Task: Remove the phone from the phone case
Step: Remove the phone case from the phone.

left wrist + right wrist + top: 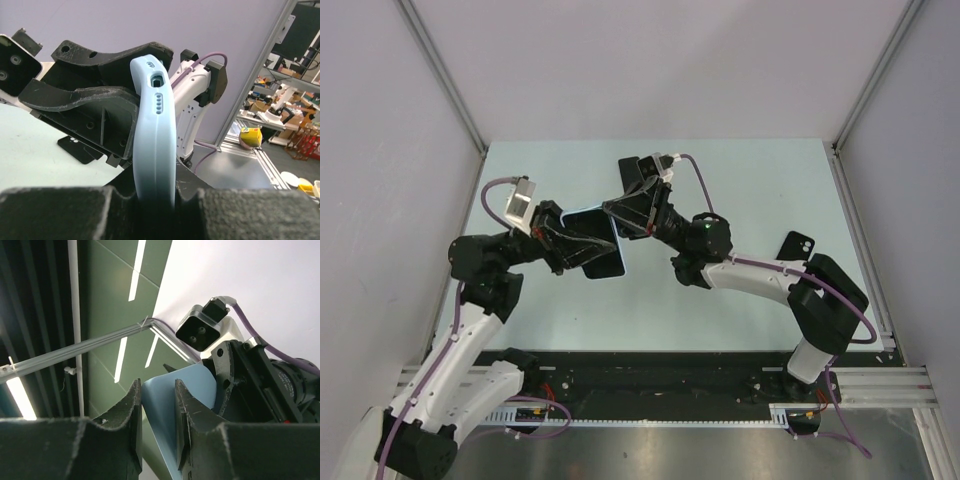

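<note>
1. Left fingers [100, 212], filling the near edge of the left wrist view, are clamped across the middle of the phone case [154, 145], one pad against each face.
2. Right fingers [125, 425] stand slightly apart with a corner of the pale blue case between them, closed on it from the far right.
3. Held by both arms, the case hangs in the air over the middle of the surface [740, 180].
4. Seated in the case, the phone [605, 255] turns its dark face up, with the blue rim around it.
5. Well apart at the right, a small black piece [797, 245] lies flat on the surface.
</note>
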Motion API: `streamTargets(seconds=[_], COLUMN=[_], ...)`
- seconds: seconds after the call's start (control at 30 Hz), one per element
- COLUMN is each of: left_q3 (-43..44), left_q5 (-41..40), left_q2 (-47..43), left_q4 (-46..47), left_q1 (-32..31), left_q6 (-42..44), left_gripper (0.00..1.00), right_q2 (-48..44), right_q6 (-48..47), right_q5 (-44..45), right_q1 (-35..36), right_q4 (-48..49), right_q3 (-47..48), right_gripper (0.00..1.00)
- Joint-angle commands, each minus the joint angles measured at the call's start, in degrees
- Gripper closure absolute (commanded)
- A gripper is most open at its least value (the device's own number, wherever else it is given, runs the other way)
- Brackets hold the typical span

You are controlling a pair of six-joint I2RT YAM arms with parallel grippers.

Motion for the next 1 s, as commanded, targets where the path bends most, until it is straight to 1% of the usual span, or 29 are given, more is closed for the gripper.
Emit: streamTargets(seconds=[0.0,0.13,0.4,0.5,0.53,0.6,0.8,0.97], left_q3=[3.9,5.1,7.2,7.8,8.0,8.5,9.8,10.9], left_q5=[11.3,11.8,12.8,13.1,13.2,13.4,14.1,14.6], left_q2=[-0.1,-0.9,-3.0,-3.5,-3.7,-4.2,-5.6,-6.5], left_q4=[-1.5,-1.5,-2.8,-3.0,-3.0,-3.0,-3.0,-3.0], left_q1=[-3.0,-3.1,-3.0,-3.0,-3.1,-3.1,-3.0,-3.1], left_q6=[9.2,9.4,9.1,8.8,8.8,8.6,8.4,8.1], left_gripper=[1.00,1.00,1.00,1.00,1.00,1.00,1.00,1.00], right_q2=[2.7,3.8,4.2,3.6,3.4,3.2,5.2,5.0], right_q6=[5.8,6.2,3.9,0.3,-0.8,-2.5,-2.7,-6.9], right_q5=[-3.0,-2.8,-3.8,-5.3,-5.7,-6.1,-6.4,-7.2], right_q1=[3.9,4.3,4.6,4.7,4.7,4.6,4.5,4.5], right_q4=[6.2,6.2,5.8,2.0,-1.0,-3.0,-3.0,-8.5], right_q3=[2.1,2.1,2.1,2.1,2.1,2.1,2.1,2.1], right_gripper=[1.00,1.00,1.00,1.00,1.00,1.00,1.00,1.00])
